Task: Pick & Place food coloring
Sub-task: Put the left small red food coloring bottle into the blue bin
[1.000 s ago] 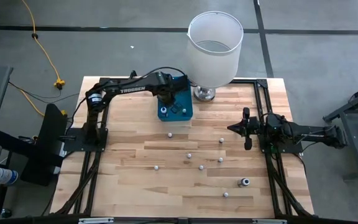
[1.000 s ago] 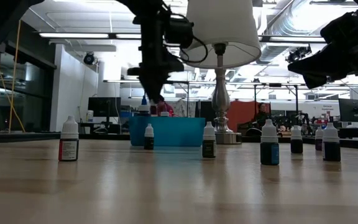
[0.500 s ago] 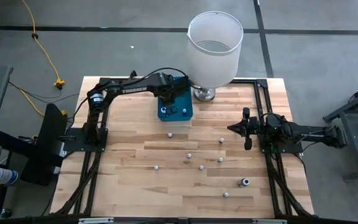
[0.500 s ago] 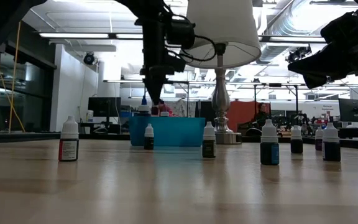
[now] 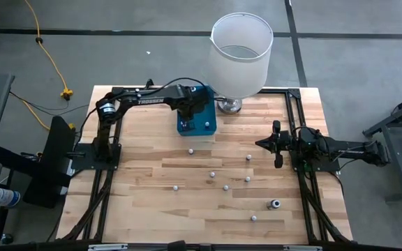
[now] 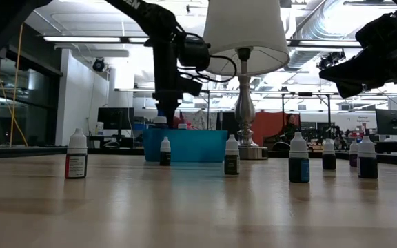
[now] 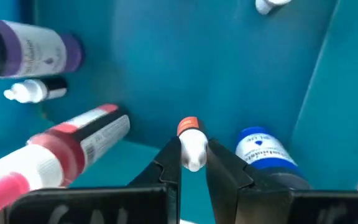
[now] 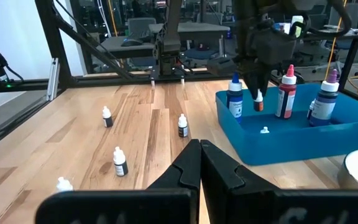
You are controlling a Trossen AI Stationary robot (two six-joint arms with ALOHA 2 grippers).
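Note:
My left gripper (image 7: 194, 163) hangs over the blue tray (image 5: 206, 127) at the table's far side, shut on a tiny food coloring bottle (image 8: 259, 99) with a white cap and an orange body. Several more tiny white-capped bottles (image 5: 213, 174) stand upright on their bases, scattered over the table's middle. One dark bottle (image 5: 273, 204) lies on its side near the right front. Taller blue (image 8: 234, 99), red (image 8: 285, 93) and purple (image 8: 327, 99) bottles stand inside the tray. My right gripper (image 8: 199, 147) waits shut at the table's right side (image 5: 259, 144). My left gripper pinches the tiny bottle by its white cap (image 7: 193, 151) between the two fingertips (image 7: 170, 158), coming from above and pointing down. The bottle hangs upright below the fingers, orange end (image 7: 188, 124) toward the tray floor. Whether it touches the floor I cannot tell.
A big white lampshade on a metal base (image 5: 230, 104) stands just right of the tray, close to my left arm. Another tiny white-capped bottle is on the tray floor. Black frame rails run along the table's left and right sides.
My left gripper has sunk a little into the blue tray and its wrist has turned, keeping its hold on the tiny bottle. The bottle has gone down with it, between the taller bottles.

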